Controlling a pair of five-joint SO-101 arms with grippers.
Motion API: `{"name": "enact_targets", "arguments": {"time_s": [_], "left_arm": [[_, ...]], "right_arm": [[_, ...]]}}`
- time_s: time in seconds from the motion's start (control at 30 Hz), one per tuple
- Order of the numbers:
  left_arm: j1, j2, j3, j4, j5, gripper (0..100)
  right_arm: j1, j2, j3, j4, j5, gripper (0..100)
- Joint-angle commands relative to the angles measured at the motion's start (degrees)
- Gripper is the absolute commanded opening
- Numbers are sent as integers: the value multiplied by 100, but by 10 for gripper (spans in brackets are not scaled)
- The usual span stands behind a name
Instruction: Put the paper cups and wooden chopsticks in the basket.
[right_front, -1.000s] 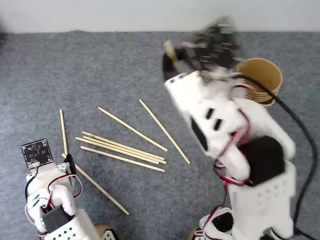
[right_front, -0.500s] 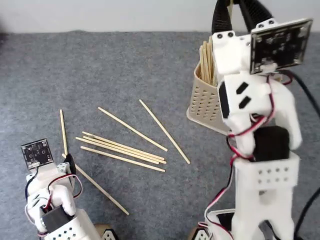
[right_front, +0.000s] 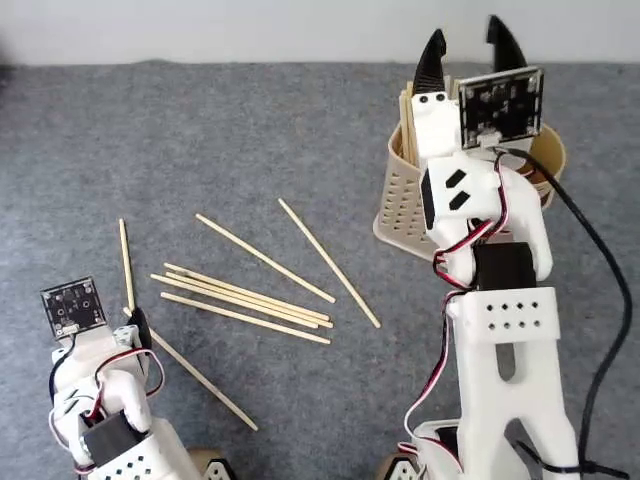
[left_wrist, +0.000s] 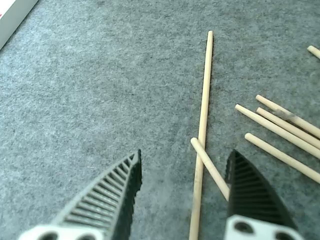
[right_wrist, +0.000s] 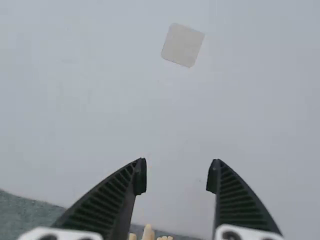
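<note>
1. Chopsticks (right_front: 245, 295) lie loose on the grey tabletop (right_front: 150, 130), most of them in a fanned bundle well apart from the basket (right_front: 400, 205). A few stowed sticks (right_front: 410, 115) stand upright inside it.
2. The paper cups (right_front: 549, 152) sit just beside the basket. The right arm partly hides them, so I cannot tell whether the two touch.
3. The right pincer (right_front: 466, 32) is raised above the basket and points at the wall (right_wrist: 75, 75). Its jaws are spread wide with nothing between them.
4. The left pincer (left_wrist: 185, 152) hovers low over the nearest sticks, also wide open and empty. One long stick (left_wrist: 204, 100) runs between its jaws, and a shorter-looking stick (left_wrist: 207, 164) lies across it.
5. The step in hand looks like a fresh pick, and the left arm seems best placed for it.
6. Set the jaws crosswise to the long stick and clear of the crossing, so only one stick is caught.
7. Press the tips down to the tabletop before closing, since thin round sticks probably roll or slip out.
8. Grip near the middle. A stick held by one end would likely droop and snag the basket rim.
9. For the cups, close gently on the rim, because paper likely crushes. Approach from the side away from the basket so it is not knocked.
</note>
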Motion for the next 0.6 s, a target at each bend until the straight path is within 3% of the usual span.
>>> {"name": "enact_targets", "arguments": {"time_s": [0.0, 0.27, 0.57], "left_arm": [[-9, -88, -66, -53, 18, 261], [-9, -88, -66, -53, 18, 261], [-9, -88, -66, -53, 18, 261]], "right_arm": [[-242, -145, -941, 1095, -325, 196], [-1596, -101, -1231, 3231, -404, 177], [-2598, 84, 105, 3538, -404, 177]]}}
